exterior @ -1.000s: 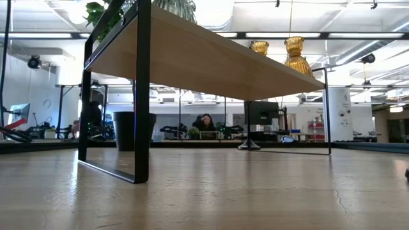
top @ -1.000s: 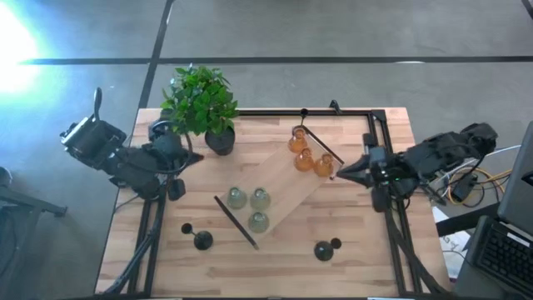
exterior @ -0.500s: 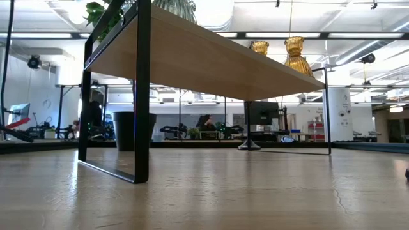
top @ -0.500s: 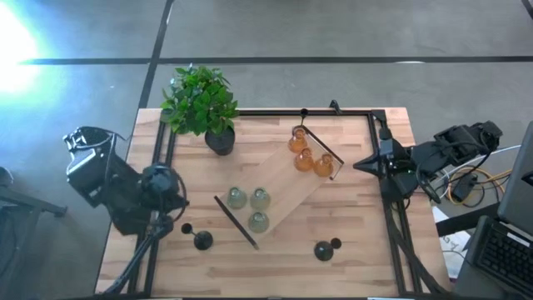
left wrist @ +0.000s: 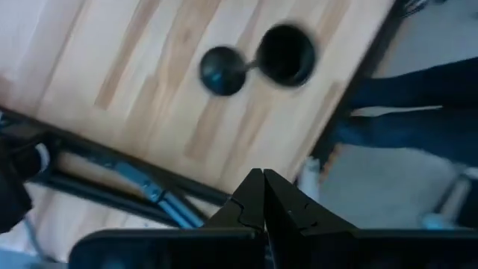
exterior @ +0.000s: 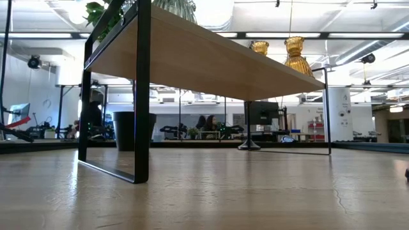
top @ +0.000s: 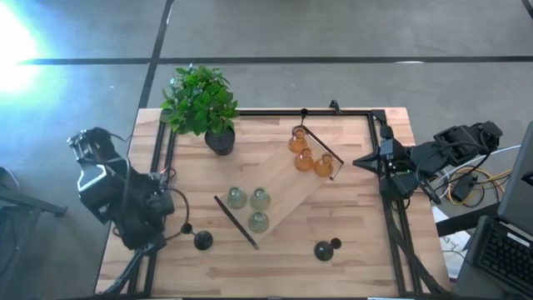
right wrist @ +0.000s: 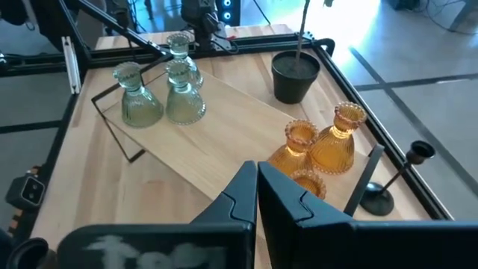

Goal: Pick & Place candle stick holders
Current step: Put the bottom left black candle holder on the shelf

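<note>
Above the table's [top: 350, 225] front-left corner, the shut, empty left tool [left wrist: 263, 196] should open before descending squarely over the standing black round-based candle holder [left wrist: 254, 61].

plant [top: 200, 100] behind shelf [top: 279, 187] | six holders [top: 250, 207] on shelf

Bare table [top: 275, 254] lies along the front edge between two black holders [top: 200, 240] [top: 325, 249]; the raised shelf [top: 279, 187] (plant [top: 200, 100] behind) blocks the middle.

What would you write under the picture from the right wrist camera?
Shut right gripper above a raised wooden board holding three amber holders and three green holders.
</note>
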{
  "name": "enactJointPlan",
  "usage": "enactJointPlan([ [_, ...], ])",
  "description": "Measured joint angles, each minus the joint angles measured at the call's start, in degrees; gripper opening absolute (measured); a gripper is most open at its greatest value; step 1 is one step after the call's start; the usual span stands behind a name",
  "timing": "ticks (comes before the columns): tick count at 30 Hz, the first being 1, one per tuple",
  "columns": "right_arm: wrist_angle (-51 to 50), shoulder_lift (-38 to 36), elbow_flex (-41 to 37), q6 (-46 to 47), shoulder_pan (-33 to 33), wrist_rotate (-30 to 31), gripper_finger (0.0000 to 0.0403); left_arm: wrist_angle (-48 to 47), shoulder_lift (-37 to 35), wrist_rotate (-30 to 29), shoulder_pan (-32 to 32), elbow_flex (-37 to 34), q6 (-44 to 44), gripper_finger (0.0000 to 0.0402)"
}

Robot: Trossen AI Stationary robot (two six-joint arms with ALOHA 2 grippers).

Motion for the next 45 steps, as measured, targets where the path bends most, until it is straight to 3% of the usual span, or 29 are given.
enactJointPlan([
  [7, 0.0, 0.1, 0.0, 0.5, 0.0, 0.0, 0.0008, 2.4, -0.2, 0.2, -3.8, -9.4, -2.0, 0.0005],
  [11, 0.0, 0.0, -0.1, 0.6, 0.0, 0.0, 0.0008, 4.0, -0.5, -3.1, -9.9, -13.3, -6.7, 0.0005],
  [14, -0.2, 0.0, -0.1, 0.6, 0.0, 0.0, 0.0008, 5.0, -1.0, -12.1, -18.1, -14.9, -16.0, 0.0005],
  [18, -0.2, -0.1, -0.1, 0.6, 0.0, 1.1, 0.0008, 4.8, -1.0, -31.8, -30.1, -16.5, -27.5, 0.0003],
  [19, -0.2, -0.1, -0.1, 0.6, 0.0, 2.4, 0.0008, 5.2, -1.0, -33.3, -30.9, -17.5, -29.1, 0.0003],
  [22, -0.2, -0.1, -0.1, 0.6, 0.0, 5.4, 0.0008, 10.9, -0.8, -33.0, -30.7, -22.3, -29.6, 0.0005],
  [27, -0.1, -0.5, -0.1, 1.7, 0.0, 7.7, 0.0008, 22.1, -0.8, -39.8, -29.3, -31.1, -28.9, 0.0019],
  [32, 0.1, -1.1, -0.1, 2.6, 0.0, 13.5, 0.0008, 32.4, -0.8, -41.4, -28.2, -37.2, -26.1, 0.0062],
  [38, 0.5, -1.7, -0.1, 5.2, 0.0, 16.4, 0.0008, 33.4, -0.8, -42.0, -28.0, -40.4, -26.7, 0.0134],
  [45, 0.3, -1.6, -0.1, 8.4, 0.0, 16.4, 0.0008, 33.4, -1.7, -51.4, -28.0, -40.6, -22.8, 0.0171],
])
